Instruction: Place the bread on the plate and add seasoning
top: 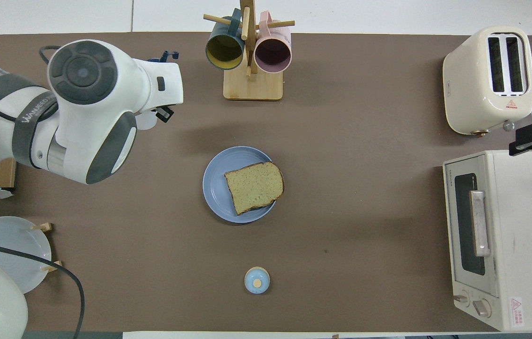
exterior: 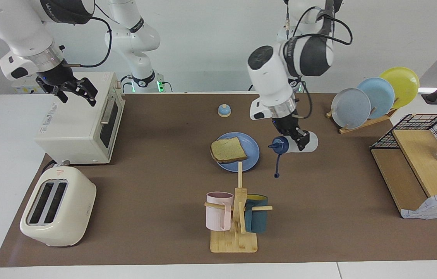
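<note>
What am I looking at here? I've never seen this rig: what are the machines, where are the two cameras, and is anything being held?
Two robot arms work at one table. One camera faces them from across it; the other looks down from above their end. The left gripper holds the seasoning bottle on its side in the air, beside the plate, which carries the bread. The right gripper waits over the toaster oven. Also on the table: a toaster, a mug rack, a bell and a plate rack.
</note>
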You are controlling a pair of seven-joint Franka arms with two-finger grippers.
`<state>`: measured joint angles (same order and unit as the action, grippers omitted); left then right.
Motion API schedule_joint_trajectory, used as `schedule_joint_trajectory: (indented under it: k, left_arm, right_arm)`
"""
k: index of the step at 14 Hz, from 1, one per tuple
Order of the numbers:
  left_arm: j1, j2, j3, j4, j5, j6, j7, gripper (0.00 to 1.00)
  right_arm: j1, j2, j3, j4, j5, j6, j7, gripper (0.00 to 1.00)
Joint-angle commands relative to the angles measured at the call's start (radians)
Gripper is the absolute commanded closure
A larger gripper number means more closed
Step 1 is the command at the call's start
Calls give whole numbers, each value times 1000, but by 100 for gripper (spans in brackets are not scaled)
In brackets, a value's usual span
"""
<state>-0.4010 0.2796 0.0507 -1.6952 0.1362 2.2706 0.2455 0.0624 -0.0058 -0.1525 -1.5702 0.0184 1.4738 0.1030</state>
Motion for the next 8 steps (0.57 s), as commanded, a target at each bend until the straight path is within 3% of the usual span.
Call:
schedule_joint_trajectory:
  k: [1, 6, 8]
  left_arm:
    - [53, -2, -12, -115, -172, 266, -44, 100]
    - [57, 257, -17, -97, -323, 776, -60, 100]
    - [92, 309, -44, -71, -331, 851, -58, 100]
  right_arm:
    - [-10, -22, 10, -22, -1, -6, -19, 0]
    - [-10, -22, 10, -22, -1, -6, -19, 0]
    - [-10, -22, 10, -22, -1, -6, -19, 0]
